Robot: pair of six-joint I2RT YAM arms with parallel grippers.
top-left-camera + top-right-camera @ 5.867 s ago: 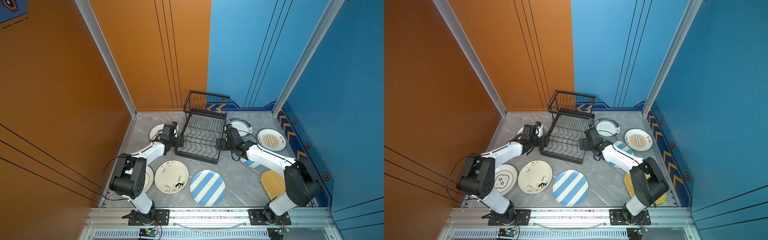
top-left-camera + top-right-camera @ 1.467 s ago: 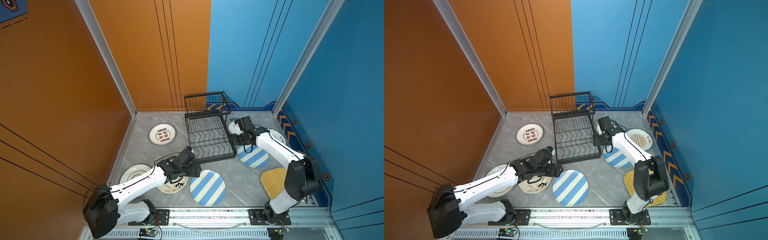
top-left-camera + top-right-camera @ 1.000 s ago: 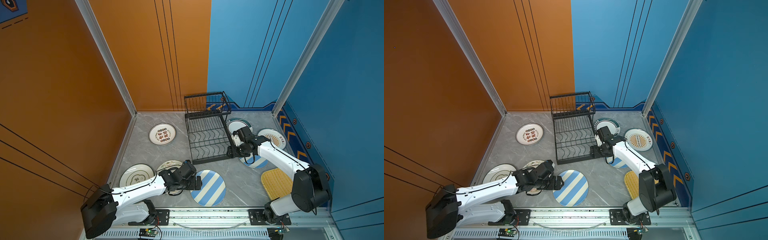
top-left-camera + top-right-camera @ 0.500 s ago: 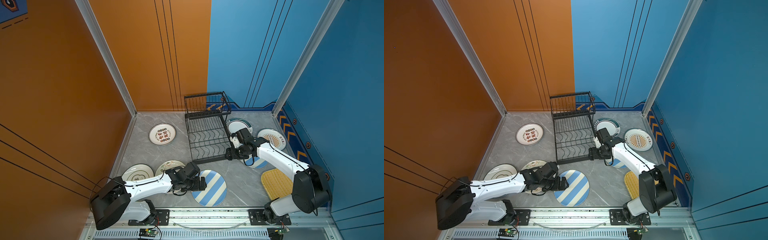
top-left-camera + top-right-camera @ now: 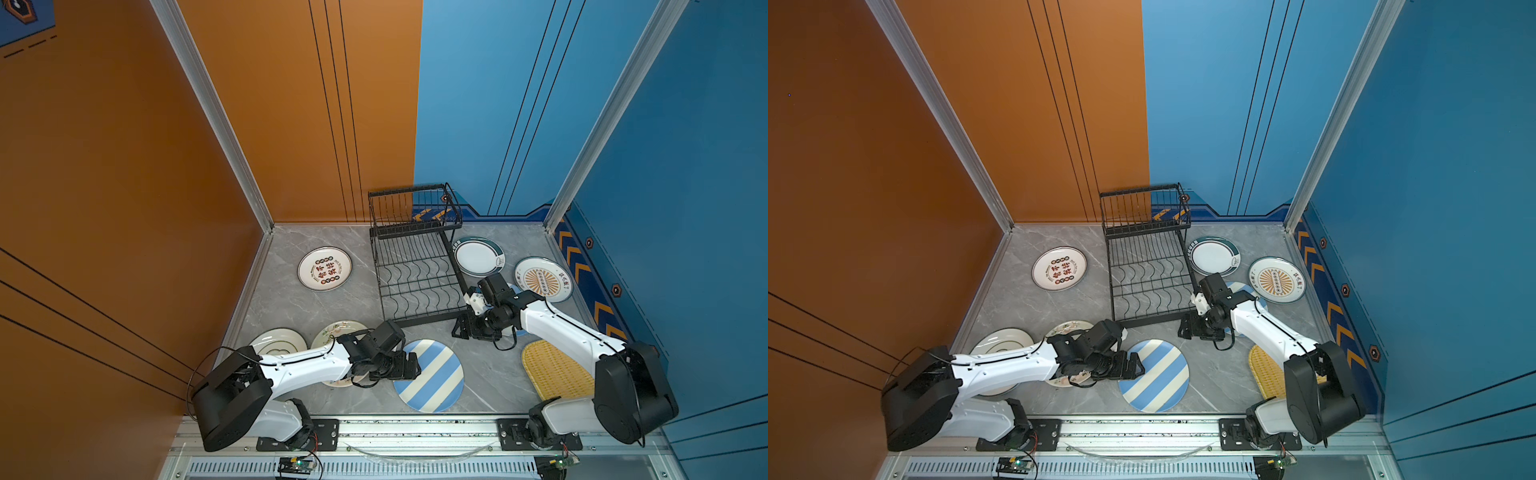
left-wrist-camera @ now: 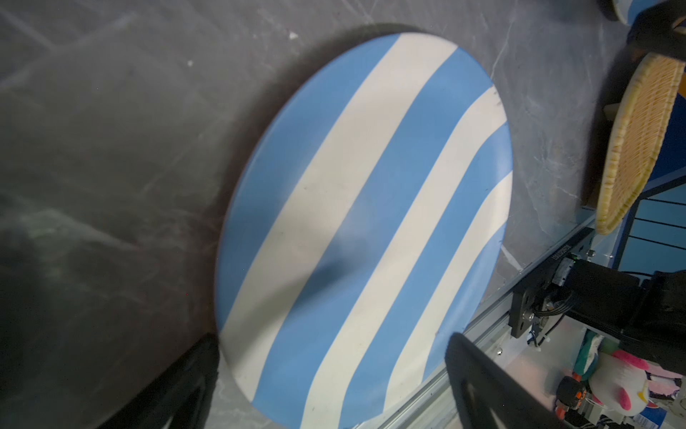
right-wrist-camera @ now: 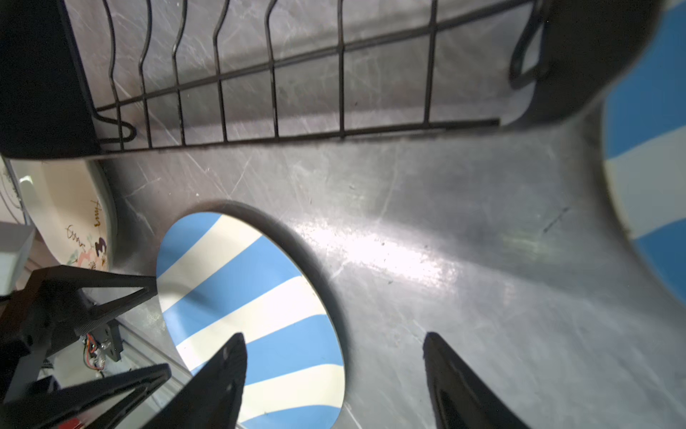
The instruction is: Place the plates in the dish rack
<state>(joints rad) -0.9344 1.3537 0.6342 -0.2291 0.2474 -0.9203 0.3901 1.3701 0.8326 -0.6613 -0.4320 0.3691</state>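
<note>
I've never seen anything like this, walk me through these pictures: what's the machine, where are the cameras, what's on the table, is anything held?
Two white-and-black robot arms, each ending in a two-fingered gripper. Two pictures look down from above; the other two come from cameras on the wrists. On the grey table stands an empty dish rack, with plates flat around it. The left gripper is open at the rim of a blue-striped plate; the right gripper is open near the rack. Nothing is held.

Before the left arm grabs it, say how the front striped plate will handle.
The front striped plate looks rigid and smooth, so probably slippery. It lies flat on the table, rim low: likely hard to get under, and a push should slide it.
</note>
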